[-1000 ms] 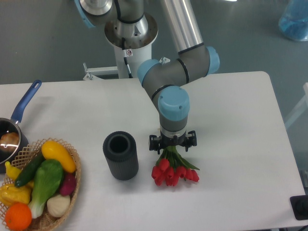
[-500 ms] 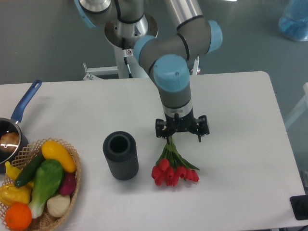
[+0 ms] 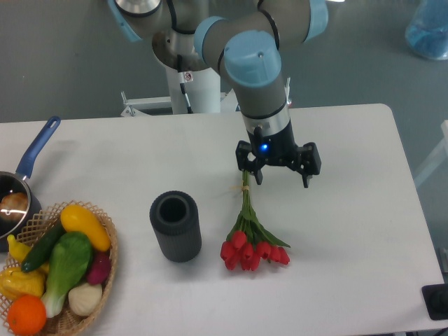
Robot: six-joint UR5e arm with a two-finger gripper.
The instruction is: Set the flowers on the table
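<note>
The flowers, red tulips with green leaves and long green stems, lie flat on the white table, blooms toward the front and stems pointing back. My gripper hangs above the stem ends, lifted clear of them. Its fingers are spread apart and hold nothing.
A dark grey cylindrical vase stands upright left of the flowers. A wicker basket of vegetables and fruit sits at the front left. A blue-handled pot is at the left edge. The arm's base stands behind the table.
The gripper has risen and moved back and right, away from the flowers. The flowers stay lying on the table; more of their stems shows now.
</note>
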